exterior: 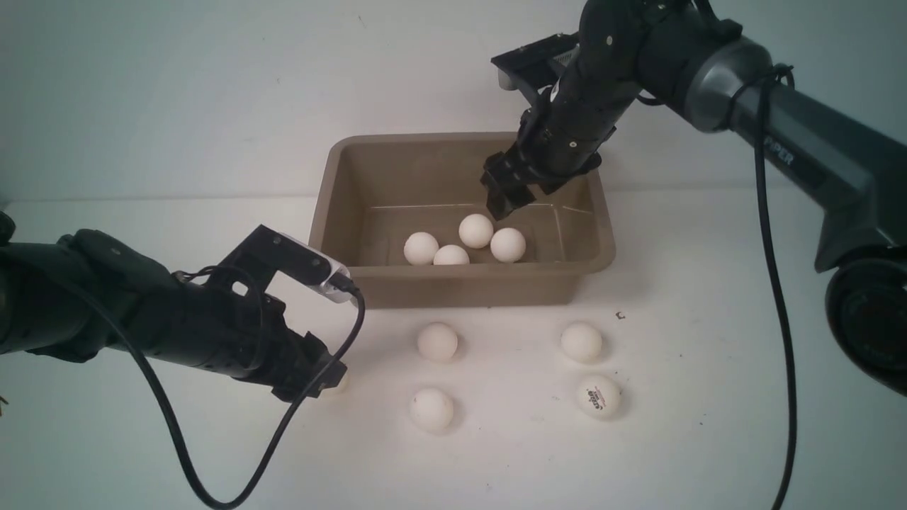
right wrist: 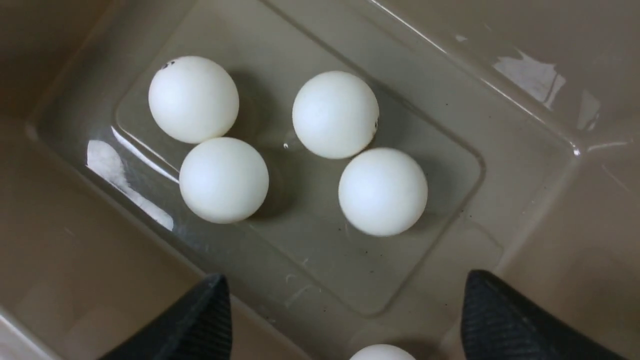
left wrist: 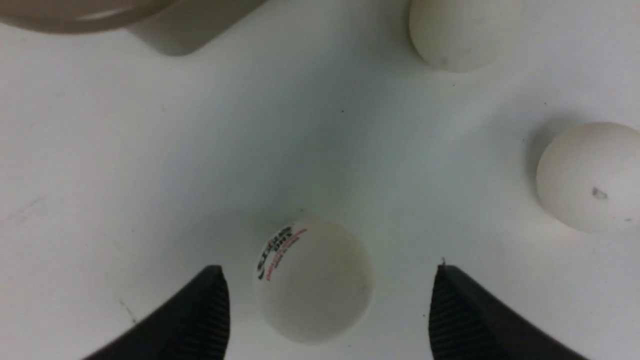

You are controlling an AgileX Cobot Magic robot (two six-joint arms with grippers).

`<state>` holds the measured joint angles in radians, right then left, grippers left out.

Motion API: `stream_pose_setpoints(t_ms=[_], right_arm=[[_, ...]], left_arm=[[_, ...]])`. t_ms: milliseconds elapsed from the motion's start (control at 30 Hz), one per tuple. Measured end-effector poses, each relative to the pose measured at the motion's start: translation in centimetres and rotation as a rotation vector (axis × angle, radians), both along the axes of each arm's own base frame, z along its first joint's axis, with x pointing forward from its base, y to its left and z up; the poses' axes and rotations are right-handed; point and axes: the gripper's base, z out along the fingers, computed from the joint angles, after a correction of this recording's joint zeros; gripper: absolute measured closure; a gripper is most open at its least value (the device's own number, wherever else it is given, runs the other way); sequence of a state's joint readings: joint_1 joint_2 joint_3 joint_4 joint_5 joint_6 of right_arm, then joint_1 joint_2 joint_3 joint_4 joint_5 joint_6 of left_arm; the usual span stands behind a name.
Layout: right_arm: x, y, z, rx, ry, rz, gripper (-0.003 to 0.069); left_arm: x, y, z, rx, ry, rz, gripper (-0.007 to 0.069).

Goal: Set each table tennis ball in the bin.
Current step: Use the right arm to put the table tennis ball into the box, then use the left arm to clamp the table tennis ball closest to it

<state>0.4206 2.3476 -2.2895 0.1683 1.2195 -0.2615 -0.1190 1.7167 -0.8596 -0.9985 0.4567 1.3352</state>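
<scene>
The taupe bin [exterior: 340,184] stands at the table's middle back with several white table tennis balls [exterior: 475,230] on its floor [right wrist: 310,270]. My right gripper [exterior: 504,197] hangs open over the bin's right part; in its wrist view the fingers [right wrist: 212,310] stand wide, and one more ball [right wrist: 382,353] shows at the frame edge between them, touching neither. My left gripper [exterior: 320,379] is above the table, open over a logo ball [left wrist: 314,280] with gaps on both sides. Several more balls [exterior: 437,341] lie in front of the bin, one with a logo [exterior: 598,396].
Two plain balls [left wrist: 462,30] [left wrist: 590,177] lie beyond the left gripper, and the bin's corner [left wrist: 190,30] is further off. A black cable [exterior: 177,439] loops from the left arm over the table. Another cable [exterior: 779,319] hangs from the right arm.
</scene>
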Motion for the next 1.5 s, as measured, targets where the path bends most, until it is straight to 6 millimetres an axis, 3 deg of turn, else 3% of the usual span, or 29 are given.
stream_pose_setpoints(t_ms=[267, 667, 733, 833, 933, 1100, 1433, 1500], right_arm=[[0.0, 0.1, 0.0, 0.010, 0.006, 0.000, 0.0103], [-0.1, 0.0, 0.0, 0.005, 0.015, 0.001, 0.0103], [-0.1, 0.0, 0.0, 0.005, 0.015, 0.001, 0.0103], [-0.2, 0.0, -0.1, 0.002, 0.022, 0.003, 0.0103], [-0.3, 0.0, 0.2, 0.001, 0.022, 0.004, 0.0103], [-0.7, -0.3, 1.8, 0.007, -0.004, 0.004, 0.0103], [-2.0, -1.8, 6.8, 0.003, -0.109, -0.020, 0.0120], [-2.3, -2.1, 7.8, 0.004, -0.128, -0.025, 0.0127]], left_arm=[[0.1, 0.1, -0.2, 0.012, -0.007, -0.006, 0.0142], [1.1, -0.3, -3.0, -0.030, 0.036, 0.022, 0.0147], [1.3, -0.3, -3.2, -0.038, 0.037, 0.047, 0.0174], [1.6, -0.1, -3.6, -0.043, 0.040, 0.094, 0.0275], [1.7, -0.1, -3.5, -0.049, 0.039, 0.110, 0.0271], [1.6, -0.2, -2.0, -0.076, 0.014, 0.130, 0.0271], [-0.2, -0.4, 6.0, -0.165, -0.164, 0.148, 0.0271], [-0.4, -0.3, 6.7, -0.161, -0.178, 0.149, 0.0271]])
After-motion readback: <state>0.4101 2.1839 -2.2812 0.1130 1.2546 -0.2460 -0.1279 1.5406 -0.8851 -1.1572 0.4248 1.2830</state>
